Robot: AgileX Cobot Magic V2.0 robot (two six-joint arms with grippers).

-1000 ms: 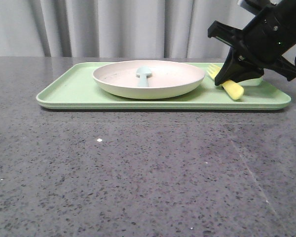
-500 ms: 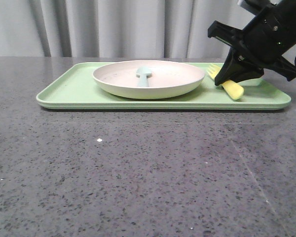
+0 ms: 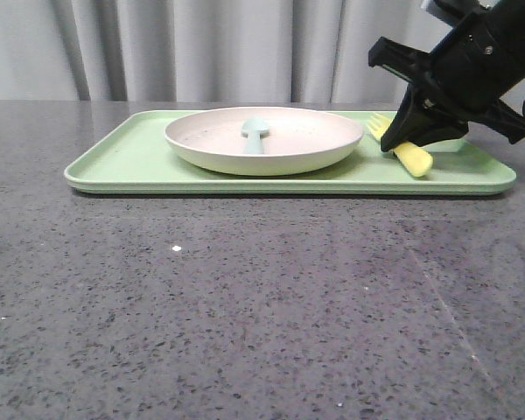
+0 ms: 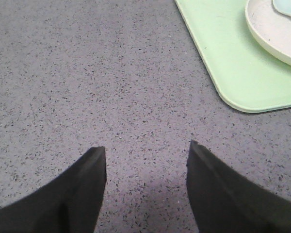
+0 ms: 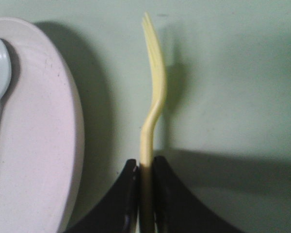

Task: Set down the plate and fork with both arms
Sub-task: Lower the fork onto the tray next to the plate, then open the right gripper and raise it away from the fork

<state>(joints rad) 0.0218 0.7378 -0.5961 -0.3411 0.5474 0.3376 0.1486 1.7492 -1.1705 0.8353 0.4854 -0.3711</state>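
The cream-white plate [image 3: 264, 140] sits on the light-green tray [image 3: 131, 162] with a pale blue-green spoon [image 3: 255, 133] lying in it. The yellow fork [image 3: 411, 156] lies on the tray to the right of the plate. My right gripper [image 3: 401, 140] is shut on the fork's handle; in the right wrist view the fork [image 5: 153, 97] sticks out from the gripper [image 5: 146, 167], beside the plate [image 5: 34, 126]. My left gripper [image 4: 146, 153] is open and empty over bare table, with the tray corner [image 4: 233, 77] and plate edge [image 4: 271, 34] ahead to the right. The left arm is out of the front view.
The tray lies across the far half of the speckled grey table [image 3: 262, 306]. A grey curtain [image 3: 201, 48] hangs behind it. A small white speck [image 3: 176, 248] lies on the table in front of the tray.
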